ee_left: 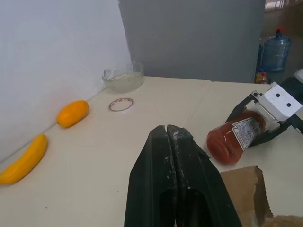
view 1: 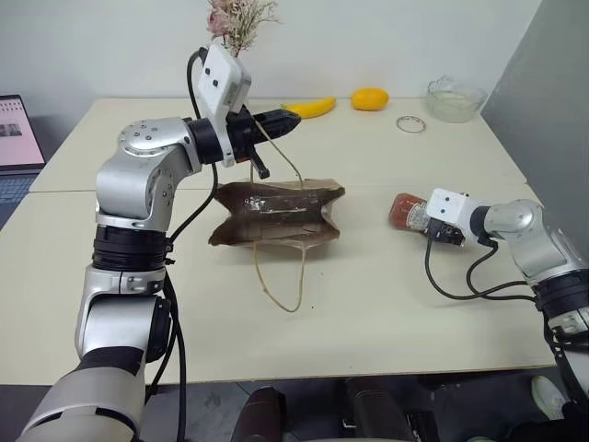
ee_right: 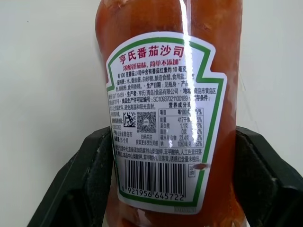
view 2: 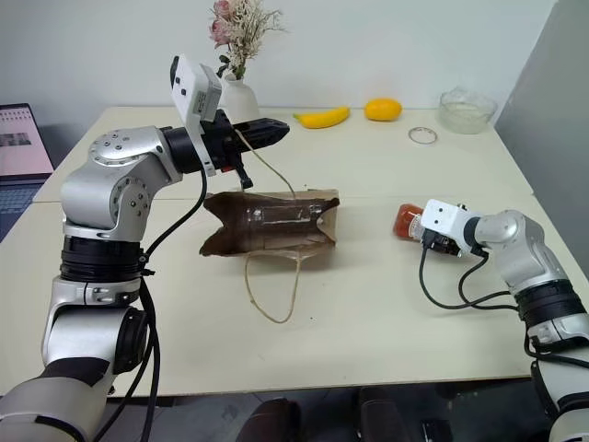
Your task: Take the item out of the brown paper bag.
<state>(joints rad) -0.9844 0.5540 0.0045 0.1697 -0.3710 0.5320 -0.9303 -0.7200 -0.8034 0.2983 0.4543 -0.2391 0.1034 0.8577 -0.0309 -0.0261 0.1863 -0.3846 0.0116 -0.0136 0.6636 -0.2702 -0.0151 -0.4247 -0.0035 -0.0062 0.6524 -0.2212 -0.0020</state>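
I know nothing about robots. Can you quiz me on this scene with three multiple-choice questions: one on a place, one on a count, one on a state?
1. Where is the bottle?
A. lying on the table, right of the bag
B. inside the bag
C. held up in the air

2. How many fruits lie at the table's far edge?
A. one
B. two
C. four

3. How do the left jaws stand?
A. wide open
B. closed on the bottle
C. shut on the bag's handle

Answers:
1 A: the red bottle lies on the tabletop, clear of the bag.
2 B: a banana and an orange fruit.
3 C: the cord runs up from the bag into the shut jaws.
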